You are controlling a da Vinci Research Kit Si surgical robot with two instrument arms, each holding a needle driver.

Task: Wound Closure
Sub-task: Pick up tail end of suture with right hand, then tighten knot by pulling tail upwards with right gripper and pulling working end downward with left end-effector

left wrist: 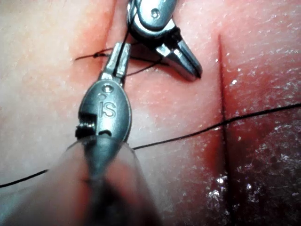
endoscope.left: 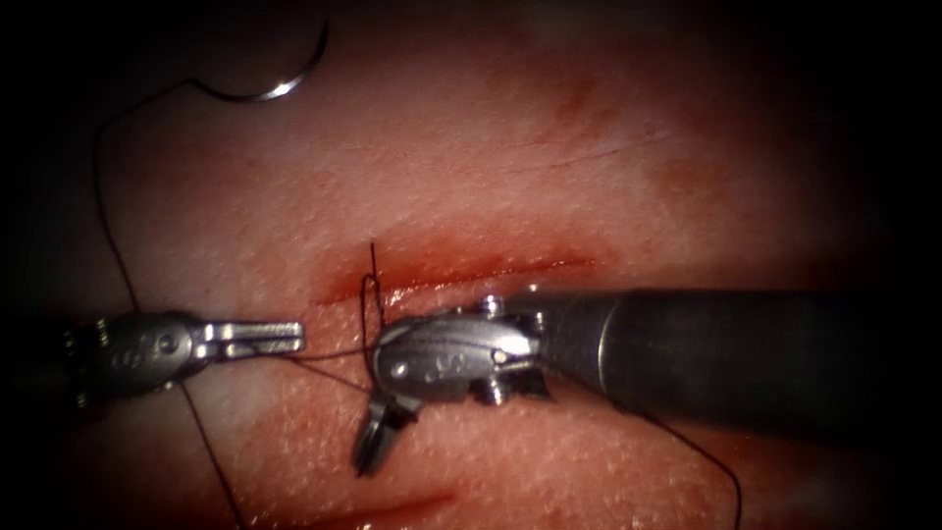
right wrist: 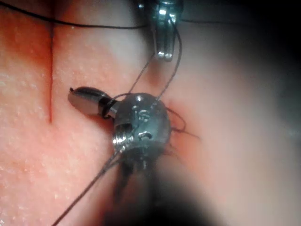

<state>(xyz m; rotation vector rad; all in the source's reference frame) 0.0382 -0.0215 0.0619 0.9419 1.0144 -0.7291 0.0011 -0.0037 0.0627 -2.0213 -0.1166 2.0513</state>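
Observation:
The curved needle lies free on the tissue at the far upper left, held by neither tool and well away from the cut. Its thread runs down under my left tool, whose jaws are shut on another stretch of it left of the cut's left end, as the left wrist view also shows. From there the thread loops around my right tool's wrist. My right tool points down below the cut, its jaws together and holding nothing. A short thread end stands up at the cut.
Red fluid stains the tissue along the cut. A second shallow red line lies near the lower edge. More thread trails under the right tool's shaft to the lower right.

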